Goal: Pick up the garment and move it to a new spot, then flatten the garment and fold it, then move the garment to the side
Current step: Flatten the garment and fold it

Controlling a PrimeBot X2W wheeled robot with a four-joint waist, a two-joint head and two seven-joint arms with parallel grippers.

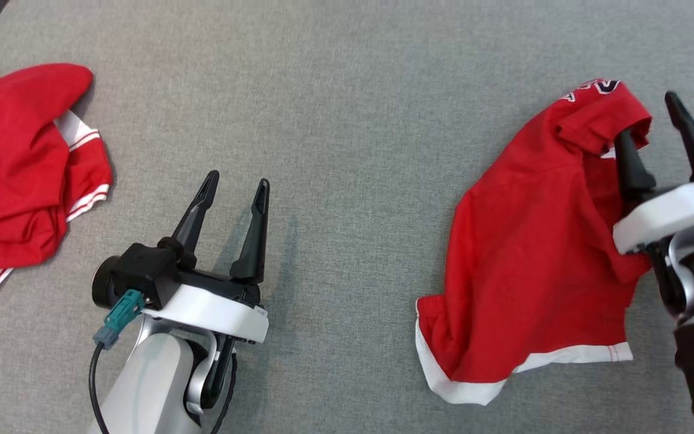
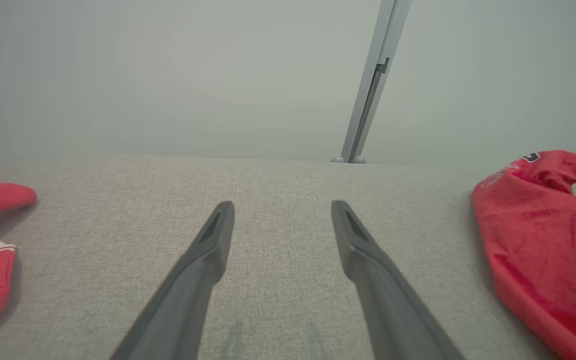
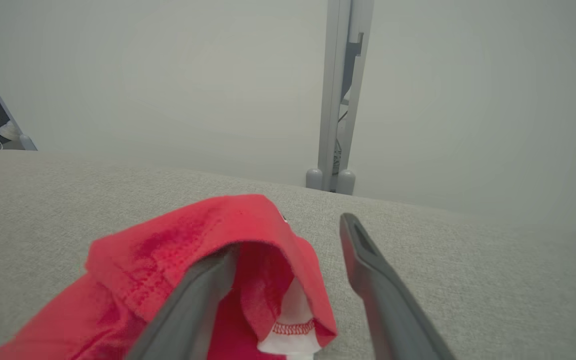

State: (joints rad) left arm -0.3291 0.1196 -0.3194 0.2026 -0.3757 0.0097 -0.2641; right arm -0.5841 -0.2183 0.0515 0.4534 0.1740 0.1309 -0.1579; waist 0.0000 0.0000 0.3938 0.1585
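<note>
Left end effector gapes wide. Right end effector, fingers apart, has one finger under the red shirt. The shirt's lettering is unreadable.

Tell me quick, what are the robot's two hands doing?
Left gripper: open, holding nothing.
Right gripper: open, not gripping; a fold of the red garment drapes over one finger.

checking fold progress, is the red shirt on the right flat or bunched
Bunched: the red white-hemmed shirt lies rumpled, its top draped over one finger of the right gripper.
</note>
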